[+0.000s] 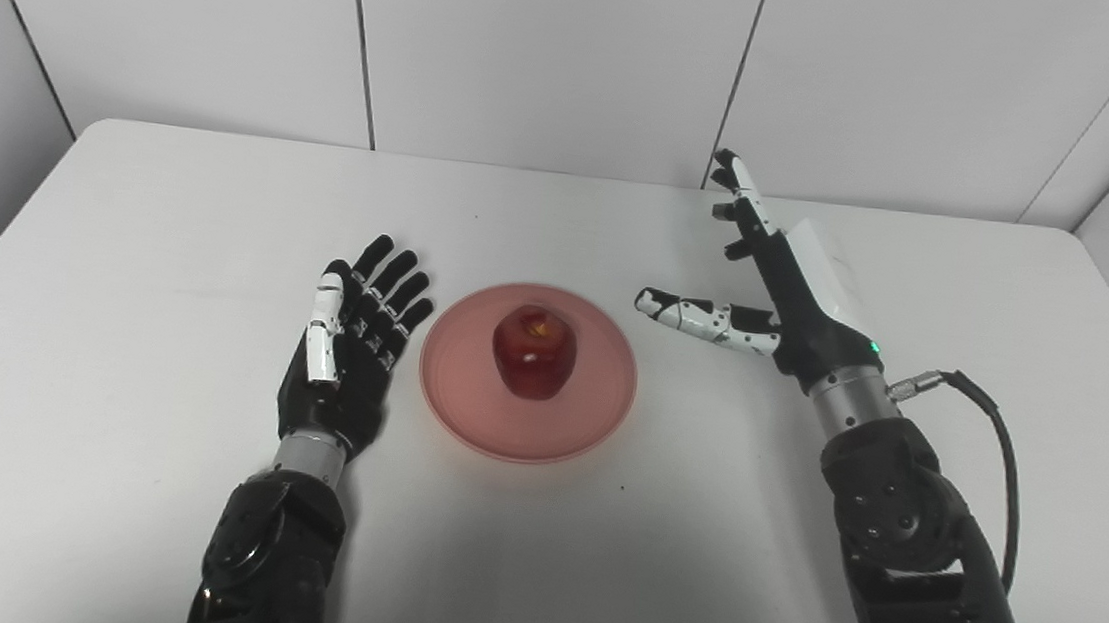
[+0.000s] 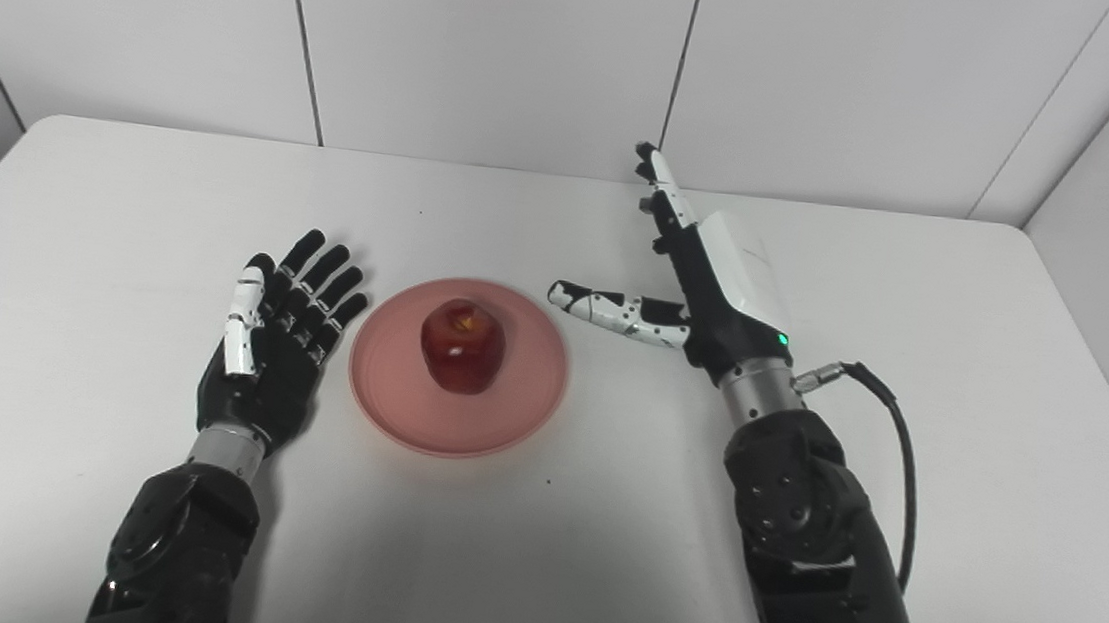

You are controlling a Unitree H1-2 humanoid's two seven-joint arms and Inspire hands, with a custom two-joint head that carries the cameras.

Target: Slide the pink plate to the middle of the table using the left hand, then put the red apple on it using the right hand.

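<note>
The left hand (image 1: 352, 334) lies just beside the pink plate's (image 1: 596, 411) 9 o'clock rim, fingers spread and straight, pointing toward 1 o'clock, holding nothing; whether it touches the rim I cannot tell. The plate sits near the middle of the white table (image 1: 119, 243), a shallow round dish, smooth and faintly translucent like plastic. The red apple (image 1: 534, 352) stands upright on its centre, glossy skin, stem hollow facing up, no long axis to speak of.

The right hand (image 1: 777, 291) hangs off the plate's 2 o'clock side, apart from it, fingers open toward 11 o'clock, thumb reaching toward 9 o'clock at the rim, gripping nothing. A black cable (image 1: 1000, 441) loops from its wrist.

Both steps look done; what remains, I judge, is drawing both hands clear without nudging the plate.
</note>
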